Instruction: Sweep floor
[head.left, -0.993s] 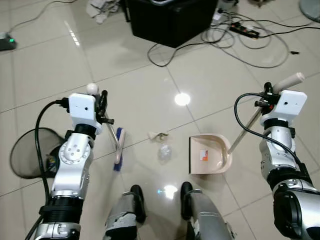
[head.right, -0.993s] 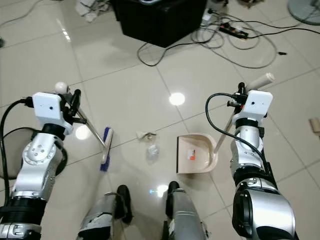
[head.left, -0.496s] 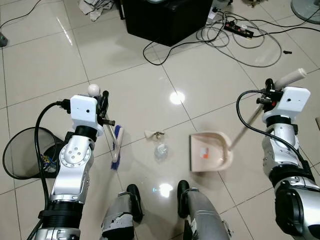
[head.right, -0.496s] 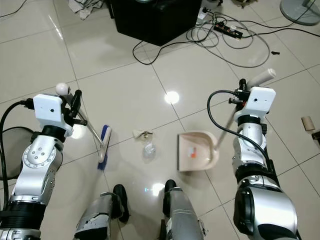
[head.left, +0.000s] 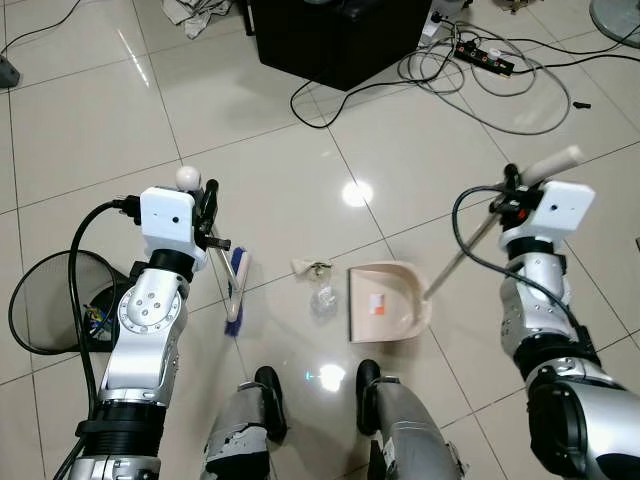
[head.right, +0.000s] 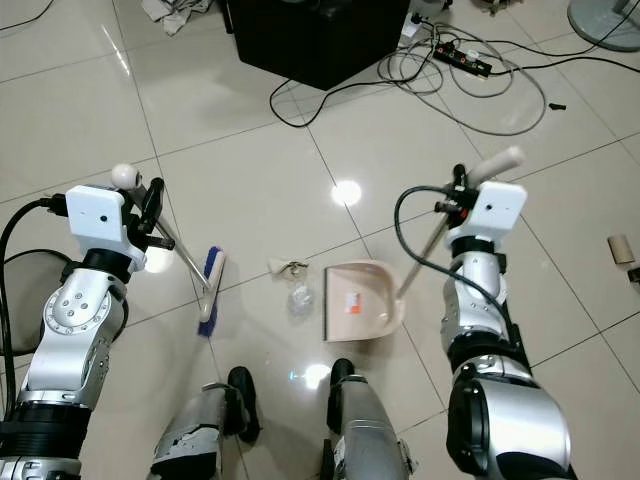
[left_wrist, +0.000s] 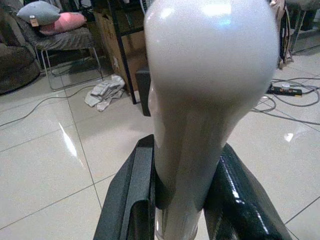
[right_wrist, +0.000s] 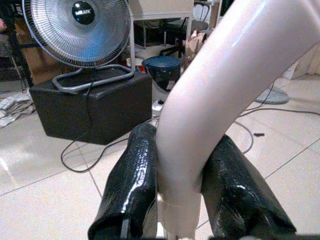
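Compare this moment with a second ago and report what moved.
The right gripper, jaws shut on the dustpan handle, slid the dustpan toward the robot's left, closer to the litter. The left gripper keeps its hold on the broom, which stayed put, as did the litter.

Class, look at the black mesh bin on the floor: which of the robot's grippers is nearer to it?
Left. The left gripper, shut on the broom handle, is just beside the mesh bin. The right gripper, shut on the dustpan handle, is far across the floor.
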